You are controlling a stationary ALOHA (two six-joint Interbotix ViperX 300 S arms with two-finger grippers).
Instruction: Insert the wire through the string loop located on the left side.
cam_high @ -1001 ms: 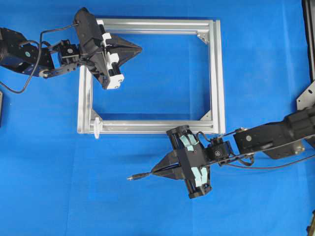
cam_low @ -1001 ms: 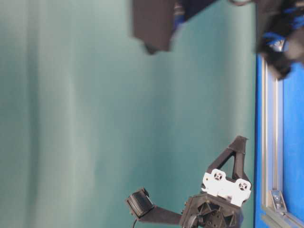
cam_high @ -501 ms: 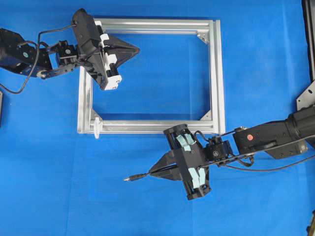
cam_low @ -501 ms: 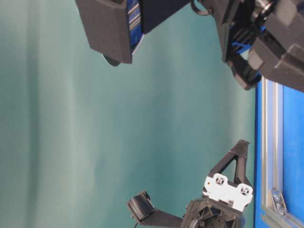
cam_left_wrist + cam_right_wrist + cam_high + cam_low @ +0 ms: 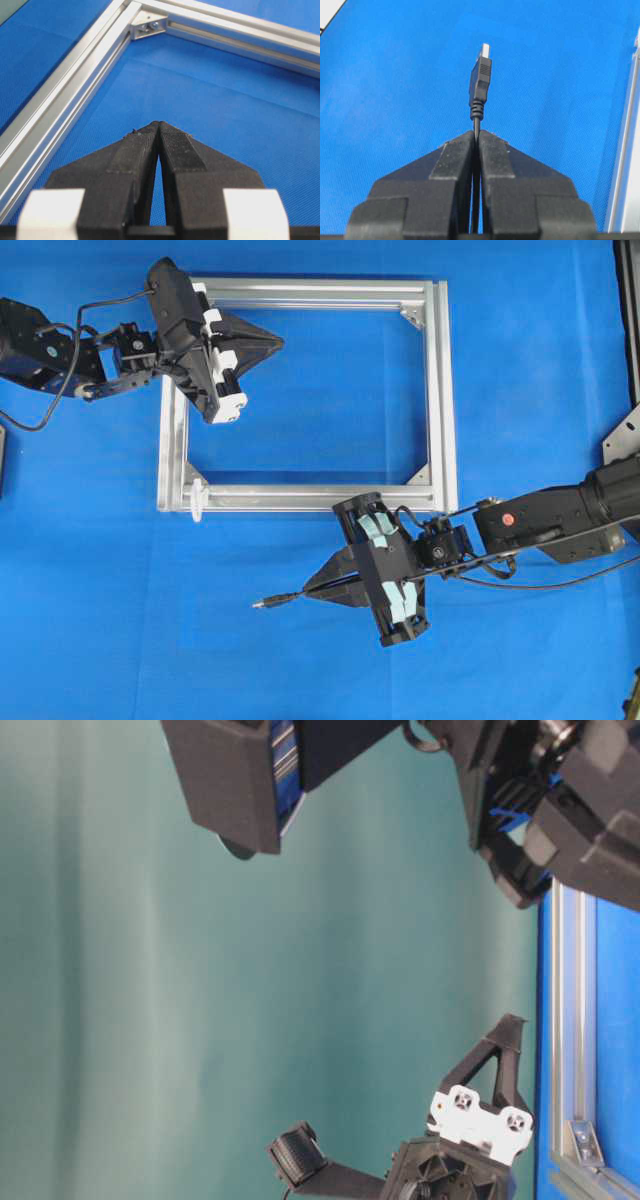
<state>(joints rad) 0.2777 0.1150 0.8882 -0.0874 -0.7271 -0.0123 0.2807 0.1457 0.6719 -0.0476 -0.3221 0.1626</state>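
A rectangular silver aluminium frame [image 5: 179,485] lies flat on the blue cloth-covered surface [image 5: 520,360]. The thin black wire with a small silvery metal plug tip [image 5: 278,600] is pinched in the closed right gripper [image 5: 312,588], which sits below the frame's lower bar in the overhead view and points toward the left; the plug sticks out a short way beyond the fingertips, over bare blue surface. In the right wrist view the wire runs up between the pressed-together jaws, the black plug body and metal tip just ahead of them, with a frame bar at the far right edge. The tiny whitish translucent string loop [image 5: 197,498] stands at the frame's lower-left corner, well apart from the plug tip and up and to the left of it. The left gripper [image 5: 280,339] is closed on nothing, hanging over the upper-left part of the frame's interior, its tips pointing right; its wrist view shows a silver corner bracket [image 5: 148,26] ahead.
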